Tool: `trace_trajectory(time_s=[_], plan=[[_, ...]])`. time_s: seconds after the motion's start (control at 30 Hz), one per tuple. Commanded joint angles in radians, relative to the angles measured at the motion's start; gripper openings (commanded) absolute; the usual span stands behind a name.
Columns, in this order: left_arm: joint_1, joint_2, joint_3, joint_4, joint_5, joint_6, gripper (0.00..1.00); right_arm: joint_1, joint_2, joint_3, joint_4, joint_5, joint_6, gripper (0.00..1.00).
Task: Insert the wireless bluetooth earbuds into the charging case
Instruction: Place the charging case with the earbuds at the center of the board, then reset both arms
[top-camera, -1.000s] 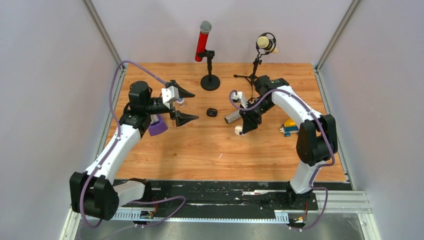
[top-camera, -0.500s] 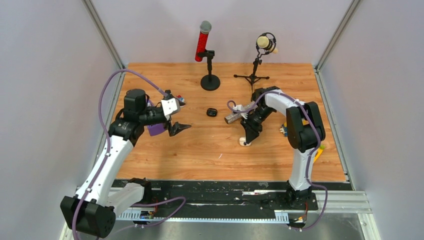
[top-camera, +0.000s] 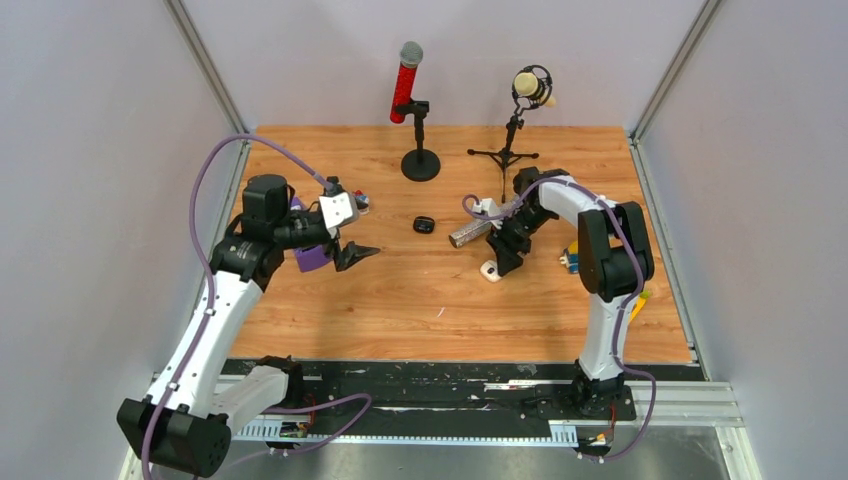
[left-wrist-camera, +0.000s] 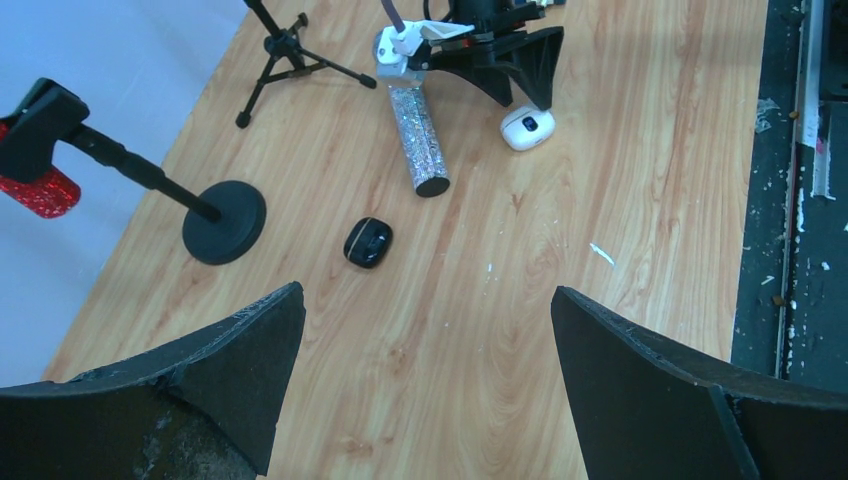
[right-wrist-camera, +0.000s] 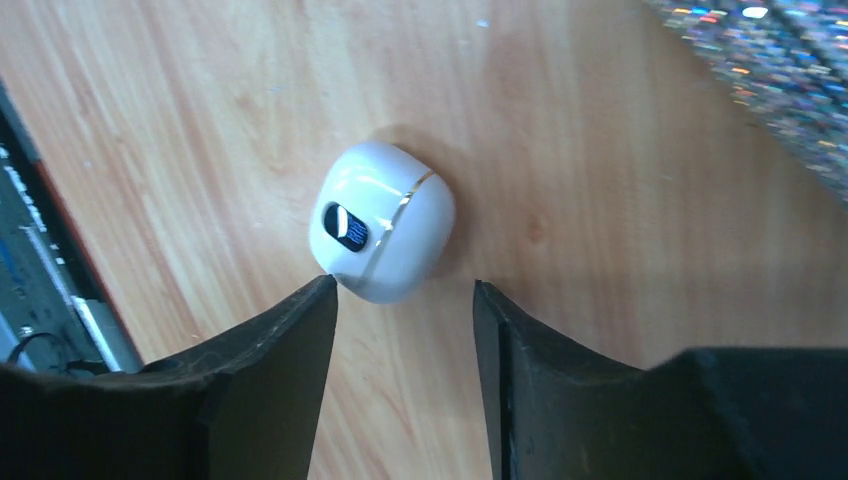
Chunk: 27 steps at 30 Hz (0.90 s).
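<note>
Right tool (right-wrist-camera: 402, 291): lowered over the white case (right-wrist-camera: 382, 235), fingers a narrow gap apart, tips just at the case's near side. Nothing is gripped. The tips are judged to be lined up for a pinch across the case.

White case: lying shut, a little right of the counter's (top-camera: 400, 320) middle, just beside the glitter mic (top-camera: 465, 235), not touching it. The lid must be opened before anything can be inserted.

Left tool (left-wrist-camera: 428, 292): spread wide and empty, held above the counter toward the left edge, probably kept back until needed.

Earbuds: none can be made out on the counter; whether they sit inside a case cannot be told.

Count:
- Cases: two, the white one and a black case (left-wrist-camera: 368, 242), which lies near the middle.
- Mics: three, with the red mic (top-camera: 405, 82) and the cream mic (top-camera: 532, 87) on stands at the far edge and the glitter mic lying flat.
- Earbuds: none seen.
</note>
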<state>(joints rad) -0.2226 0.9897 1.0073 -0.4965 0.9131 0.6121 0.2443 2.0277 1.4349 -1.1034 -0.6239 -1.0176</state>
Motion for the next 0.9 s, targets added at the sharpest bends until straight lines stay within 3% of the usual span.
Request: trace_trajectory(time_s=[0.0, 0.07, 0.17, 0.33, 0.5, 0.7, 0.87], plan=[[0.002, -0.006, 0.070, -0.059, -0.006, 0.030, 1.00, -0.016, -0.021, 0.067, 0.071, 0.045, 0.011, 0.57], [0.002, -0.004, 0.095, -0.082, -0.029, 0.032, 1.00, -0.015, -0.052, 0.101, 0.077, 0.060, 0.030, 0.66], [0.002, 0.001, 0.148, -0.119, -0.074, 0.029, 1.00, -0.019, -0.134, 0.152, 0.090, 0.107, 0.084, 0.99], [0.002, -0.011, 0.266, -0.188, -0.254, -0.025, 1.00, -0.026, -0.479, 0.097, 0.226, 0.206, 0.314, 1.00], [0.002, -0.110, 0.306, -0.174, -0.542, -0.213, 1.00, -0.028, -0.936, -0.065, 0.426, 0.385, 0.596, 1.00], [0.002, -0.291, 0.267, -0.178, -0.859, -0.289, 1.00, -0.029, -1.527, -0.330, 0.608, 0.342, 0.769, 1.00], [0.003, -0.468, 0.162, -0.209, -1.005, -0.312, 1.00, -0.088, -1.658, -0.374, 0.537, 0.387, 0.836, 1.00]])
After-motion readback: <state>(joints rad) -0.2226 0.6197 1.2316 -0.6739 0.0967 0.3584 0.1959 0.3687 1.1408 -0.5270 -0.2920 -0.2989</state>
